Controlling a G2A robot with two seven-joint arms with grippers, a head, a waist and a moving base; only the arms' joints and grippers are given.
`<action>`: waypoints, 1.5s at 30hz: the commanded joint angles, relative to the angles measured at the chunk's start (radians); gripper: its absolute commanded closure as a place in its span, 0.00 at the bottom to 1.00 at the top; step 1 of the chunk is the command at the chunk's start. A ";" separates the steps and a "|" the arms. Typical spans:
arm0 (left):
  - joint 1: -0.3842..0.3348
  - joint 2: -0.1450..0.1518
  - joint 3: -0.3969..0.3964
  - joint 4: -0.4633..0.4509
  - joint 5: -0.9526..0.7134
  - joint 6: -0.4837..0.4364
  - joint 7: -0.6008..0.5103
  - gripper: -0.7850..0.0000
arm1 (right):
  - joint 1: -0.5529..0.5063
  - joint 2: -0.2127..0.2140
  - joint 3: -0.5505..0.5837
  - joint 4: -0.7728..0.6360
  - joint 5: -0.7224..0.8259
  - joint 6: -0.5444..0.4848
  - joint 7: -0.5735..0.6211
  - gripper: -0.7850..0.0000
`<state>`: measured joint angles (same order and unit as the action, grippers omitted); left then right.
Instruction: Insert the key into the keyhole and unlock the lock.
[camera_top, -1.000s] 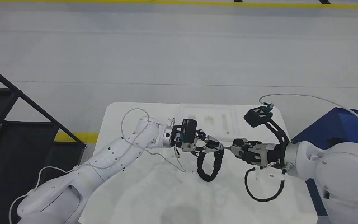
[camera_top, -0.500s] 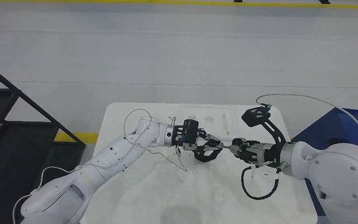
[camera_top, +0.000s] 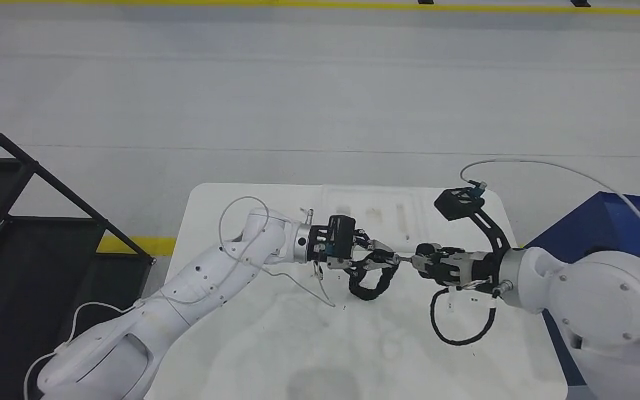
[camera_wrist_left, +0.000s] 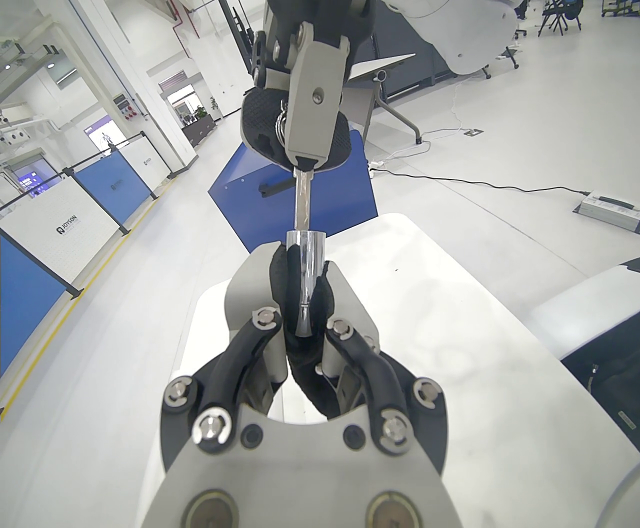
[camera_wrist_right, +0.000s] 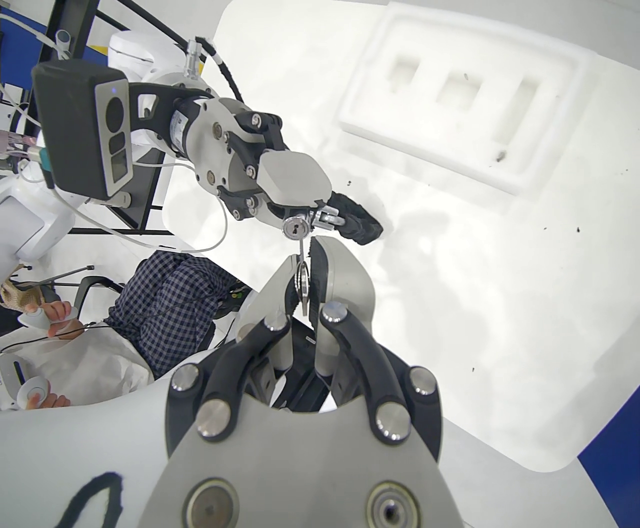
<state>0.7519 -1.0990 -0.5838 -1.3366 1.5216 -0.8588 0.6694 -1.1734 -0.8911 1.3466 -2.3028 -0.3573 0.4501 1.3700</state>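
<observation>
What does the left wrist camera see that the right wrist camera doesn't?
Left wrist view alone: the key's blade flat-on, and a grey box on the floor. Right wrist view alone: the keyhole on the lock's round end, and the white foam tray with its pockets. Both: the left end effector shut on the lock, the right end effector shut on the key, its tip at the lock's end. Whether it is inside, I cannot tell.
</observation>
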 joint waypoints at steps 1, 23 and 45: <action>0.002 -0.001 -0.003 0.001 0.002 -0.004 -0.001 1.00 | 0.002 0.003 -0.004 0.004 0.006 0.002 -0.002 1.00; 0.020 -0.005 -0.040 -0.020 0.102 0.026 -0.004 1.00 | 0.017 0.046 -0.027 0.024 0.123 0.029 -0.029 1.00; 0.049 0.012 -0.083 -0.070 0.200 0.027 0.015 1.00 | 0.099 0.135 -0.124 0.064 0.239 0.071 -0.071 1.00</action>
<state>0.8003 -1.0875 -0.6654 -1.4053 1.7199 -0.8307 0.6853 -1.0793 -0.7594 1.2283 -2.2384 -0.1236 0.5178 1.3022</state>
